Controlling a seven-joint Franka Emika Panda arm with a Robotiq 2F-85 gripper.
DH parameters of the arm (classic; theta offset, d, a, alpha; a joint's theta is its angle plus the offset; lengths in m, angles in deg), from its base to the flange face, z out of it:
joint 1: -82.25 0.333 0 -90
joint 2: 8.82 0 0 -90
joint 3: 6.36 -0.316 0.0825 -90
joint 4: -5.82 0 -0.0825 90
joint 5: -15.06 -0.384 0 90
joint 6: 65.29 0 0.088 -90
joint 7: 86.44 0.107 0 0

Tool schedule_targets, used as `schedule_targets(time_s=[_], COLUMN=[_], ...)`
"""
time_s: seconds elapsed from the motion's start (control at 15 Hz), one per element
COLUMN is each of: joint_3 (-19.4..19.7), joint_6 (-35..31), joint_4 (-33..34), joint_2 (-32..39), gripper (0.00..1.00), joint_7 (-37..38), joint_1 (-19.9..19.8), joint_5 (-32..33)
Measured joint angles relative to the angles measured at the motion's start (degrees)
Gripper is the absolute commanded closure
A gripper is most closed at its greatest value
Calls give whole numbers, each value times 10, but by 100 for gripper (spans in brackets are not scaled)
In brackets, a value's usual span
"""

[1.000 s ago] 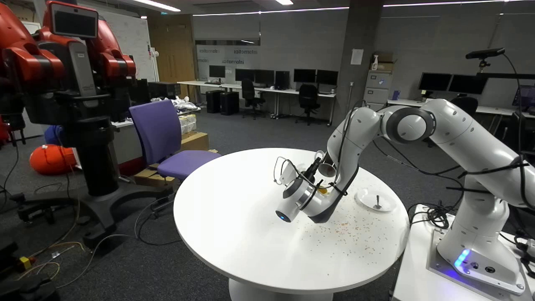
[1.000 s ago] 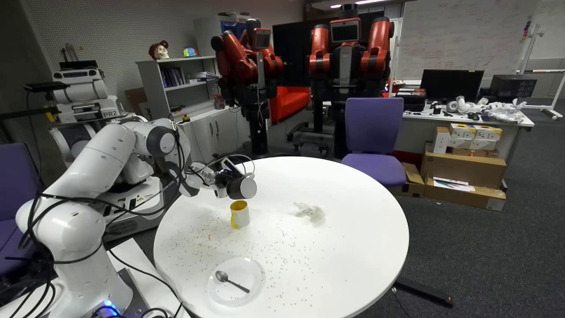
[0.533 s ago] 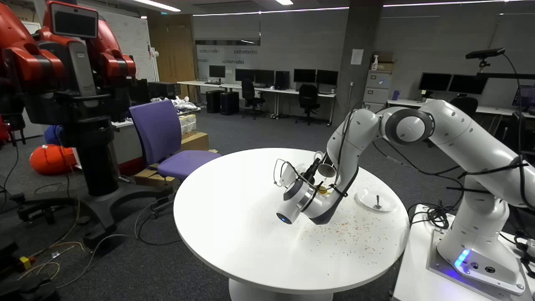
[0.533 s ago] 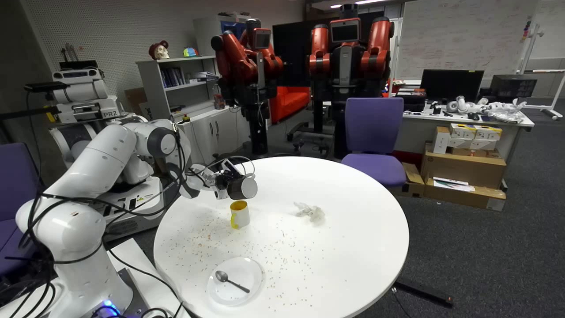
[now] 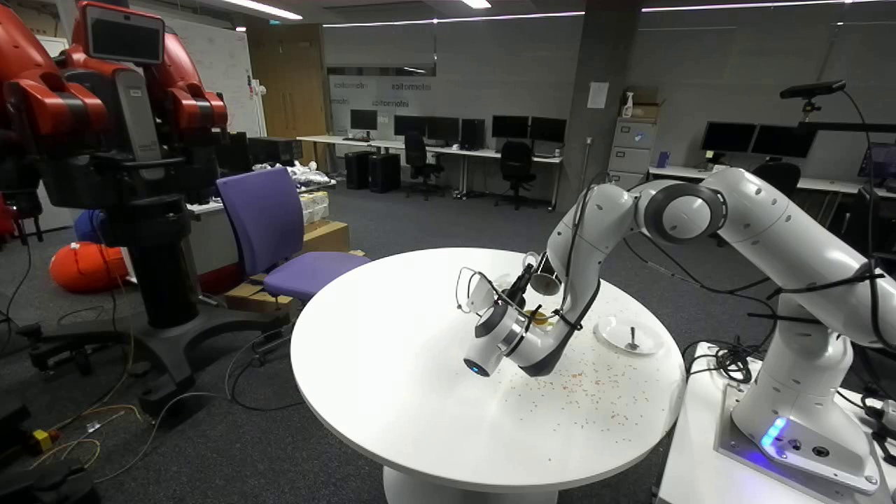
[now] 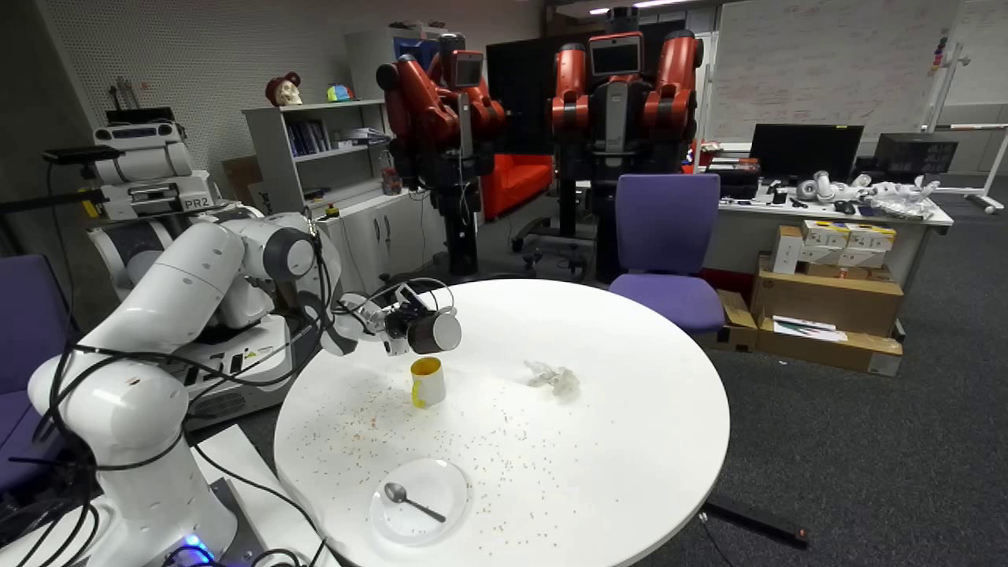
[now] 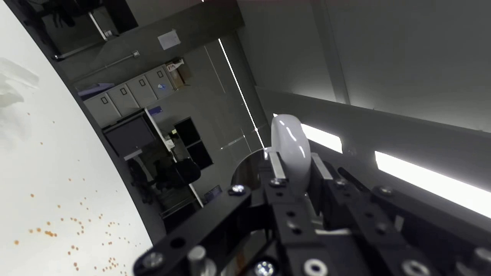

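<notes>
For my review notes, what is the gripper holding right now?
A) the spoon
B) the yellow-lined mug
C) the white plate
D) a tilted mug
D: in the wrist view the gripper pinches a white handle, and an exterior view shows the tilted mug there.

Claw: aloft, roughly level, aimed sideways
Jaws: drawn in, gripping, near parallel, narrow gap left between them
Pads: one each side of that gap
Wrist: just behind claw, sharply bent, rolled well over; its view is canted
Forearm: above claw, dropping steeply to wrist
Elbow: higher than claw, folded
Upper arm: beyond elbow from claw, climbing toward elbow
Base: well apart from claw, upright
Status light: blue, on base
Cables: black, strapped along upper arm and forearm, looping just beside claw in both exterior views
</notes>
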Motion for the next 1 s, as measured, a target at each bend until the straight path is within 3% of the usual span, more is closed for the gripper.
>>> schedule_targets(time_s=[1.0], joint_3=[-1], joint_6=[0], joint_4=[43], joint_2=[0], gripper=[95], joint_7=[8], joint_1=[0], joint_5=[-3])
